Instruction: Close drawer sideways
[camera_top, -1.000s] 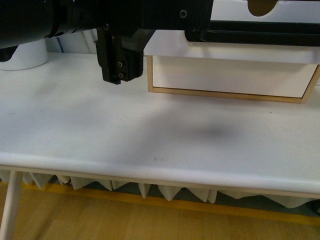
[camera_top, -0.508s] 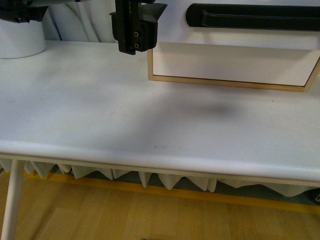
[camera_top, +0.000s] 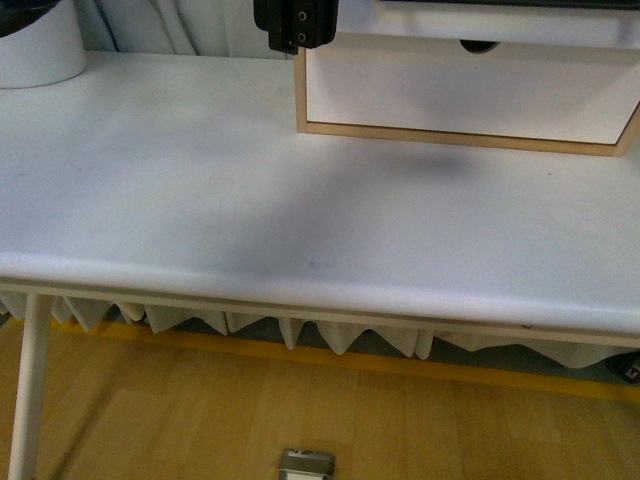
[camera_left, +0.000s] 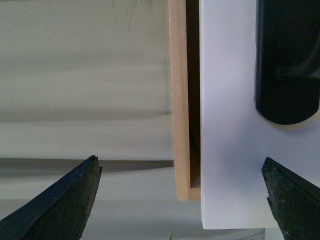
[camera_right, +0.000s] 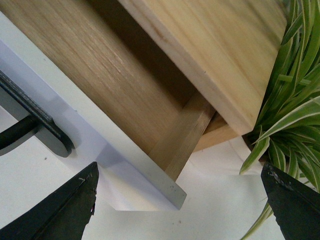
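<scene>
Left wrist view — left end effector (camera_left: 180, 200) has its fingers (camera_left: 65, 200) wide apart and nothing between them. Ahead of it, the light-wood cabinet (camera_left: 179, 100) edge lies nearer one finger. The white front of the drawer (camera_left: 225, 150) lies nearer the other, with the end of its black handle (camera_left: 287, 60) beyond. A dark gap runs between cabinet edge and drawer front, so the two are apart. No finger touches either.

Right wrist view — right end effector (camera_right: 175, 210) is also spread wide and empty. Ahead of it the drawer stands out of the cabinet: its wooden side and inner floor are exposed and its white front is well clear of the carcass. A striped green plant (camera_right: 290, 110) sits just beside the cabinet, close to one finger.

Front view — only a black block of the left end effector shows, up by the cabinet's corner and above the desk (camera_top: 250, 200). Finger spread cannot be read here. The cabinet's lower white front is ahead and to its side; the handle is almost cut off by the frame.

Progress, as a judgement: approach looks done and contact is not yet made. The whole sideways push is left, until the gap is gone.
</scene>
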